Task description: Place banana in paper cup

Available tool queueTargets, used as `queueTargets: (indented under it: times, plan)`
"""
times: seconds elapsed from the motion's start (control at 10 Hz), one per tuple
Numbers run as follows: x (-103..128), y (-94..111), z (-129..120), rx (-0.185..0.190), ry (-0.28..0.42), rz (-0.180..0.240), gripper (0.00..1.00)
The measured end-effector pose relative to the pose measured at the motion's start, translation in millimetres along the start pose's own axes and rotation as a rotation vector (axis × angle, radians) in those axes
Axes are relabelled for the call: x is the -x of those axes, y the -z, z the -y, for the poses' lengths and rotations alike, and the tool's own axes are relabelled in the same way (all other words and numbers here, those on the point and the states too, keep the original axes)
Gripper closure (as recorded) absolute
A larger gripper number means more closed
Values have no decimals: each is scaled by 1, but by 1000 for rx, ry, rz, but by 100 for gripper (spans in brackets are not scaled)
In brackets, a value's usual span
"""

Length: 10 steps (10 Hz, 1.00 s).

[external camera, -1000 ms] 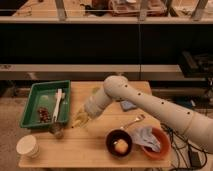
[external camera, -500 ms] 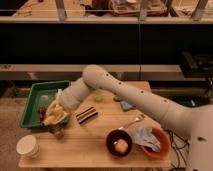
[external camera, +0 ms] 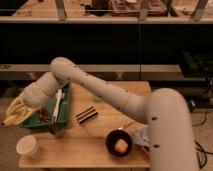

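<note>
While closed — fingers at tray's left edge

One cam, high behind arm, looks down & fwd over worktop toward shelves, mid-range; hand at left edge.

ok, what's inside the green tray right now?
A dark cluster lies in the green tray; the banana is held in the gripper. The arm covers the tray's left part, so anything there is hidden. The gripper, shut, sits at the tray's left edge.
</note>
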Motion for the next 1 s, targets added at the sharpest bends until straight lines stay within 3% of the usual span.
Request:
queueTargets:
  times: [0.1, 0.3, 0.7, 1.0]
  plan:
    - [13, -29, 9, 40, 4, 83, 87]
    - [29, -63, 11, 100, -9, 181, 87]
    - [29, -65, 7, 98, -37, 196, 87]
    - [11, -66, -28, 66, -153, 227, 87]
